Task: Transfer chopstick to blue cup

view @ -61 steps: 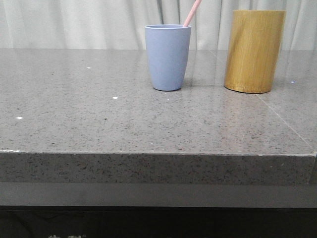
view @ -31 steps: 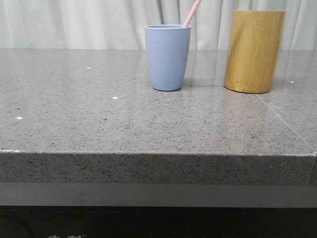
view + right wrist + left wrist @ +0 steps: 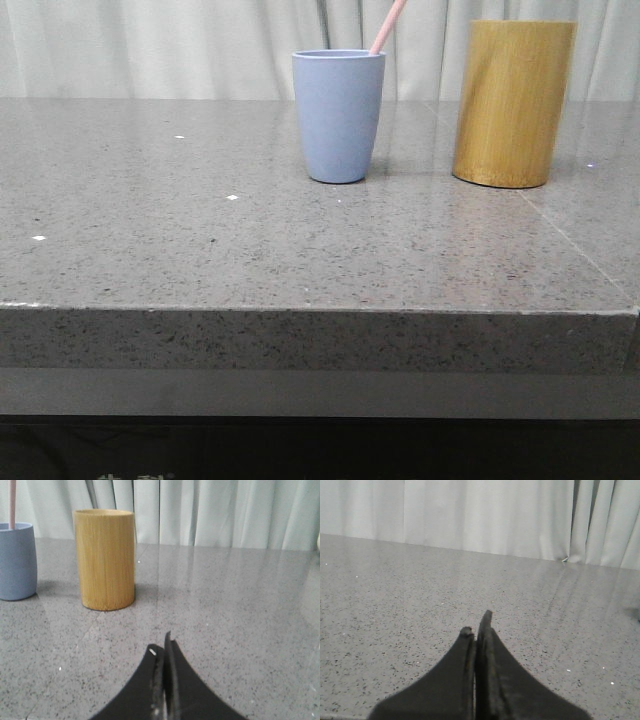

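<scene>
Both your grippers, left (image 3: 479, 630) and right (image 3: 161, 650), sit pressed together and empty. From the right one, the chopstick (image 3: 12, 502) stands at upper left of frame, near upright, already in the cup (image 3: 16, 560).

Grey speckled stone table (image 3: 200, 250), white curtains (image 3: 150, 50)

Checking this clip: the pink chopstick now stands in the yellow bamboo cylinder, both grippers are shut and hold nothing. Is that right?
One thing is off: the chopstick stands in the blue cup, not in the bamboo cylinder, as the front view shows. The rest holds: the left gripper and the right gripper are shut and hold nothing.
</scene>
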`<state>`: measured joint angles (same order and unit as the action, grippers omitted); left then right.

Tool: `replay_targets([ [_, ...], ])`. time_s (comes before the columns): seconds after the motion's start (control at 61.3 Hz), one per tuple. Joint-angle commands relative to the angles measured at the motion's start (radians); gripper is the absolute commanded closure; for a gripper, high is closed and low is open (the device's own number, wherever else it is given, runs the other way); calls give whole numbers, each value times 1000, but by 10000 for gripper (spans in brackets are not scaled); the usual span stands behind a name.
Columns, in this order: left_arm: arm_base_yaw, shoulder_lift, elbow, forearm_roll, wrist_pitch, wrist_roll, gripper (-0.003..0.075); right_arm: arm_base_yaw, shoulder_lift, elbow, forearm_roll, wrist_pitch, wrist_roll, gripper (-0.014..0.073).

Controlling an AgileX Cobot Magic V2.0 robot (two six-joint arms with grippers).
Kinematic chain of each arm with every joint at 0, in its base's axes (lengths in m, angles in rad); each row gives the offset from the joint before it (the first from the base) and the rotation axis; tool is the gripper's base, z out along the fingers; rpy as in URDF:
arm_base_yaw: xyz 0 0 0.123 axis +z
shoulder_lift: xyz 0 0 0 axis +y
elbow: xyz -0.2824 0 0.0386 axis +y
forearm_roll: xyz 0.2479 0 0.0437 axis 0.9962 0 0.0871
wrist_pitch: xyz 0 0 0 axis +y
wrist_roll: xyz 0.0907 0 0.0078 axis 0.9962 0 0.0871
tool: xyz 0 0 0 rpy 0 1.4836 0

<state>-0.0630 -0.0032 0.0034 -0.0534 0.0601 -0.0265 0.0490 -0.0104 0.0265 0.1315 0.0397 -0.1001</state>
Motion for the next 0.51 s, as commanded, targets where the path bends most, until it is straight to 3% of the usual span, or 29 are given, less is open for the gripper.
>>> replay_targets([
  [0.0, -1, -24, 12, -1, -75, -9, 739, -8, -21, -4, 7, -100, -1, 661],
  [0.489, -1, -24, 12, -1, -75, -9, 739, -8, -22, -4, -6, -102, 13, 661],
])
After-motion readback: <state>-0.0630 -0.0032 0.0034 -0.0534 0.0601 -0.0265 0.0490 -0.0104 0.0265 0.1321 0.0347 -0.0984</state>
